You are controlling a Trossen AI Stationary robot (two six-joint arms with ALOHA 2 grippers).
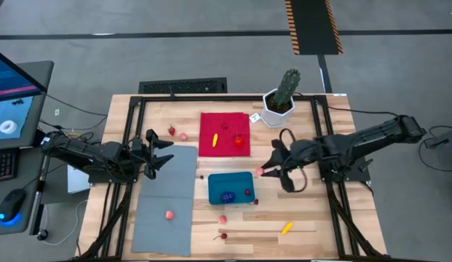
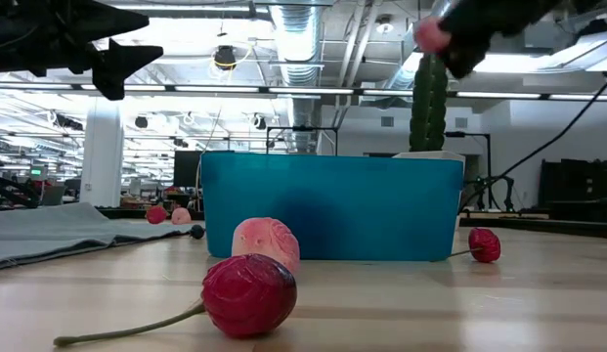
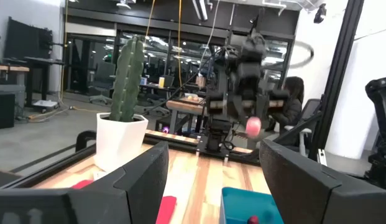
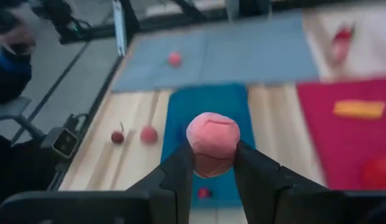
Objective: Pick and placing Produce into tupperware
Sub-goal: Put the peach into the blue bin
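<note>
Produce in hand: a small round pink piece (image 4: 212, 142) sits clamped between the two dark fingers (image 4: 178, 177) of the right gripper (image 1: 263, 172), pinched across its lower half so that most of the ball stands proud of the fingertips. It looks light, smooth and nearly spherical, so it would probably roll or squirt out of a loose pinch; a hold across its widest part seems the safest. In the overhead view the right gripper hangs above the table just off the right-hand end of the tupperware (image 1: 231, 187), and the right arm reaches in from the table's right side toward the centre. The low view shows the piece well above the container's rim. The right wrist view looks down past the piece onto the teal box. Inside the box lie a dark blue cluster (image 1: 227, 196) and a small red piece (image 1: 248, 193). Other produce is scattered about: a cherry (image 2: 248, 294) and a pink piece (image 2: 266, 243) on the wood in front of the box, a pink piece (image 1: 169, 215) on the grey mat (image 1: 164, 218), and more on the red cloth (image 1: 224, 133). The left gripper (image 1: 162, 153) waits with its fingers wide apart over the left side of the table, holding nothing.
</note>
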